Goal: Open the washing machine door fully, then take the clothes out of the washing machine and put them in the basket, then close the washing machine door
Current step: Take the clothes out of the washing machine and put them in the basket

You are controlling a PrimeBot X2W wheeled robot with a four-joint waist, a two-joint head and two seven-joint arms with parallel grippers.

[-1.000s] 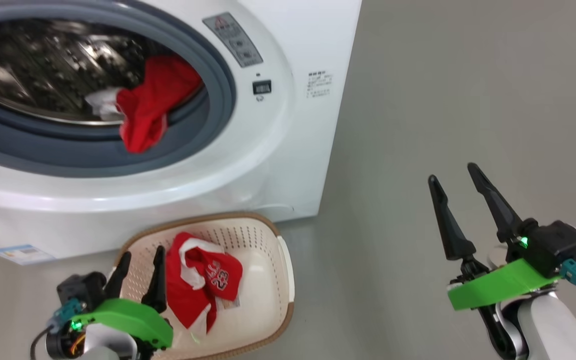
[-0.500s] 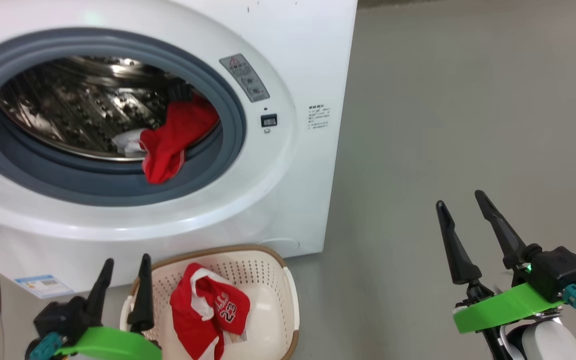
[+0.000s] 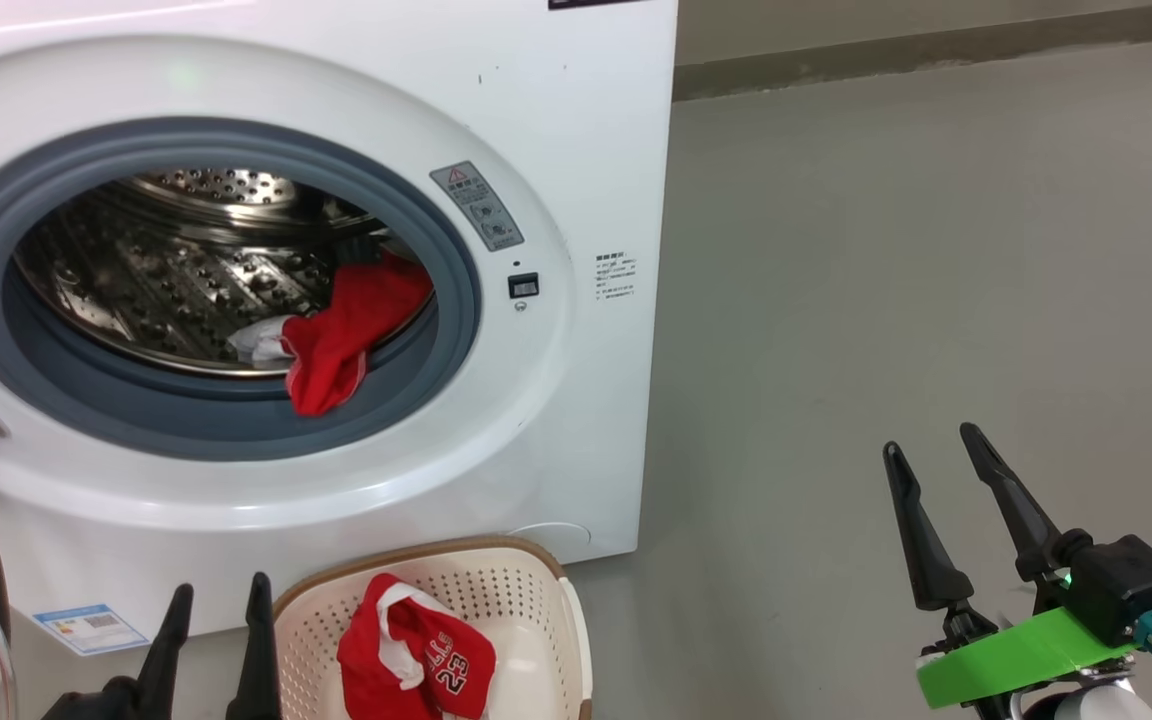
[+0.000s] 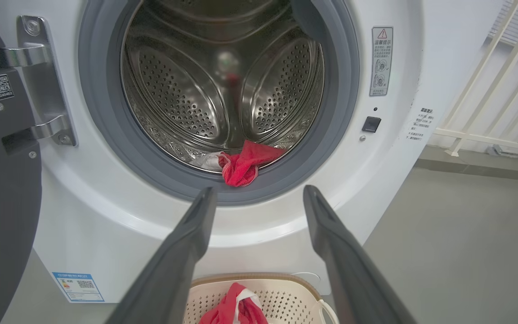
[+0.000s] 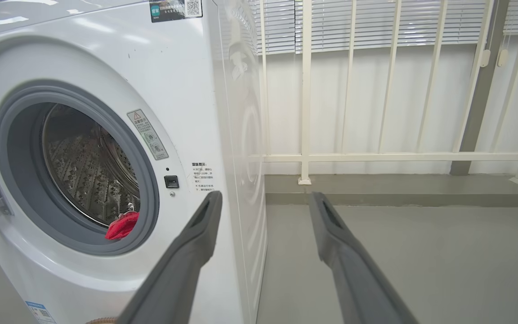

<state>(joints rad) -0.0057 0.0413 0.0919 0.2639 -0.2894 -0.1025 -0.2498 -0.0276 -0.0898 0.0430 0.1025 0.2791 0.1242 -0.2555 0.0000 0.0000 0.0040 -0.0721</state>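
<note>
Facing you, the white washing machine (image 3: 586, 150) is standing, black-rimmed door (image 4: 11, 202) swung open; the cream basket (image 3: 521, 600) is holding a red 23 jersey (image 3: 426, 665), red clothes (image 3: 341, 335) are draping onto the grey ring (image 3: 186, 425); left hand (image 3: 221, 585) and right hand (image 3: 929, 440) are gaping empty.

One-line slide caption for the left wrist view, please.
Open left gripper aimed at the washing machine, red clothes at the drum mouth, basket below holding a red garment.

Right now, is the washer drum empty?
Not empty: a red garment drapes over the grey rubber ring, with white cloth beside it.
</note>
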